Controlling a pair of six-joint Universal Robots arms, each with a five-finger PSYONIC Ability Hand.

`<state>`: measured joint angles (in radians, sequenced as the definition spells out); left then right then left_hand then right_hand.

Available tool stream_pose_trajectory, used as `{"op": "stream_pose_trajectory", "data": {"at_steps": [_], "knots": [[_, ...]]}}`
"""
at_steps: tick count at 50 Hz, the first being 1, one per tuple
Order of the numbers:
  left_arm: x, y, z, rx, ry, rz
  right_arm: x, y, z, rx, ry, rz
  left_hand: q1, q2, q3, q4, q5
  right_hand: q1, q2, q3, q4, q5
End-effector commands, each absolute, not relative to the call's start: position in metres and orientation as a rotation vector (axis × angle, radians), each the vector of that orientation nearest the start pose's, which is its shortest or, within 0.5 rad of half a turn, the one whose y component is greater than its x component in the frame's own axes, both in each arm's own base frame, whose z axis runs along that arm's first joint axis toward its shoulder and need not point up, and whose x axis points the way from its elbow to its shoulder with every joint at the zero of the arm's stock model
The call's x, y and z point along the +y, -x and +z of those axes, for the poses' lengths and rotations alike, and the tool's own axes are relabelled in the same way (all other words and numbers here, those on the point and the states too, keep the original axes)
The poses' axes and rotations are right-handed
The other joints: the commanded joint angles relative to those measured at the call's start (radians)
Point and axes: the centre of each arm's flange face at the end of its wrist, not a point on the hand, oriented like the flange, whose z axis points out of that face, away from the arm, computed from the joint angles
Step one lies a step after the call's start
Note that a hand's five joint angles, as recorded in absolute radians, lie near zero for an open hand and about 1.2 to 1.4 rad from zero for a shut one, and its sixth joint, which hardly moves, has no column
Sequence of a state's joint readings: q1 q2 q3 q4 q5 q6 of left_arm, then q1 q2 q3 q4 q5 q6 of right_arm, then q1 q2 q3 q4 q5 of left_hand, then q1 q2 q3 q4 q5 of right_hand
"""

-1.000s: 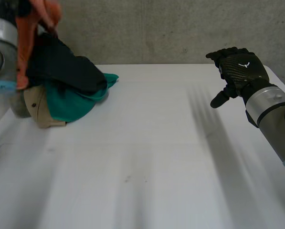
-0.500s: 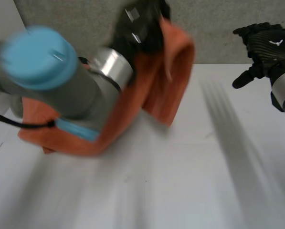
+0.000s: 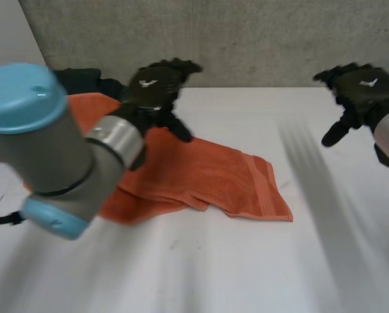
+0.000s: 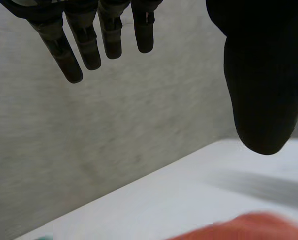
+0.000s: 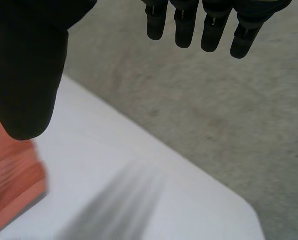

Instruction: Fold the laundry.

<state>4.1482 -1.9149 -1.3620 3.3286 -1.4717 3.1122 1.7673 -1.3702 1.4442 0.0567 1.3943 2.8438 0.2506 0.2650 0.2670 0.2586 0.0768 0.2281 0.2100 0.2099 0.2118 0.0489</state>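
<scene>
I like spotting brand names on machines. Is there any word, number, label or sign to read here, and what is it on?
No words or numbers can be read.
Left hand: a small white winged emblem on its back, no letters.
Right hand: a like white emblem on its back, no letters.
Orange towel: no tag or print can be seen on it.

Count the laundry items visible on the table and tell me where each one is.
2. An orange towel lies crumpled left of the table middle, partly behind the left arm; a dark garment sits at the far left edge beyond it. The arm may hide more.
</scene>
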Motion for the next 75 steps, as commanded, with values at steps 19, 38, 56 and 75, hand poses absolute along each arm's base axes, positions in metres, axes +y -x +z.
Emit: {"op": "stream_pose_trajectory", "data": {"at_steps": [19,38,56,75], "knots": [[-0.369,0.270,0.135,1.827,-1.317,-2.080,-0.270,-0.252,0.241,2.174,1.093,-1.865,0.028,0.013,0.011,0.019,0.027,-0.054,-0.036,-0.035,-0.037,-0.049],[-0.348,0.325,0.224,1.633,-1.285,-2.429,-0.275,-0.249,0.239,2.188,1.085,-1.867,1.146,1.131,1.129,1.138,1.145,-0.054,-0.036,-0.035,-0.037,-0.049],[-0.347,0.295,0.243,1.793,-1.172,-2.352,-0.274,-0.250,0.246,2.160,1.086,-1.889,-0.046,-0.060,-0.062,-0.054,-0.047,-0.054,-0.036,-0.035,-0.037,-0.049],[-0.419,0.222,0.126,1.798,-1.264,-1.892,-0.272,-0.255,0.236,2.174,1.104,-1.851,-0.002,-0.016,-0.018,-0.010,-0.003,-0.054,-0.036,-0.035,-0.037,-0.049]]}}
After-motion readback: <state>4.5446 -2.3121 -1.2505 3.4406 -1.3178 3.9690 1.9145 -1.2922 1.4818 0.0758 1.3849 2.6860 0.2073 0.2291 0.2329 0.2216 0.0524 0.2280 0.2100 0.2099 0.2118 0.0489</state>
